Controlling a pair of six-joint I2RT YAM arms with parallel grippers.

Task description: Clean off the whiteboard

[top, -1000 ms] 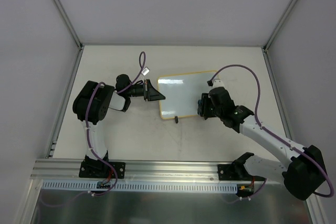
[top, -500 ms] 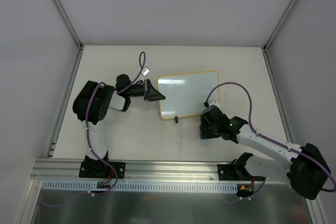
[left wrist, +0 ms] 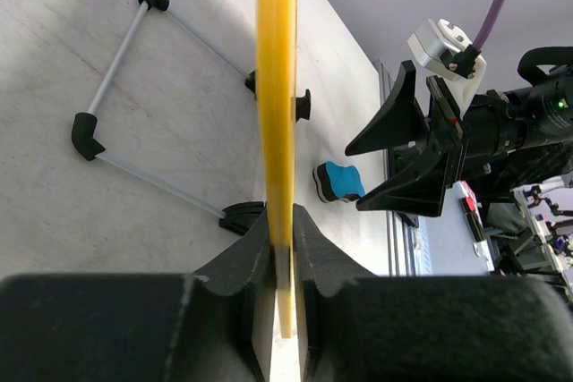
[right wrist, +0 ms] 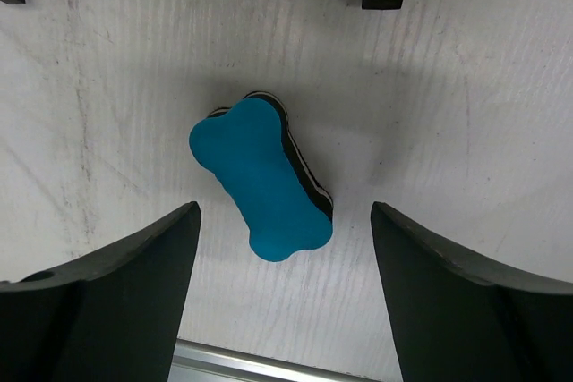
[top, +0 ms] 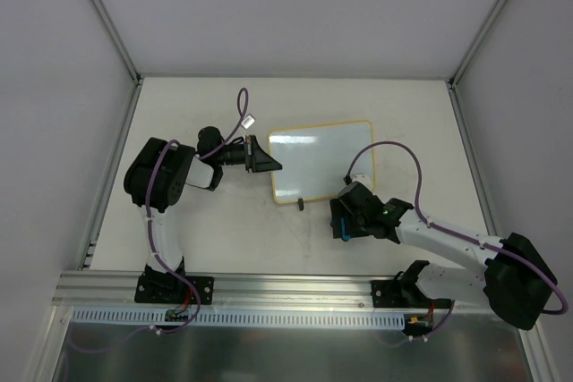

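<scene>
The whiteboard (left wrist: 276, 87), judged light and stiff, is clamped at its frame by the left gripper (left wrist: 280, 221); the right gripper (right wrist: 284, 221) is spread over the eraser (right wrist: 260, 181).

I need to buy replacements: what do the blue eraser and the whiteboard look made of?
Eraser: likely foam or felt, matte blue top over thin dark and pale layers along its side. Whiteboard: glossy white face showing a light reflection; frame smooth yellow, perhaps wood or plastic, cannot tell which.
</scene>
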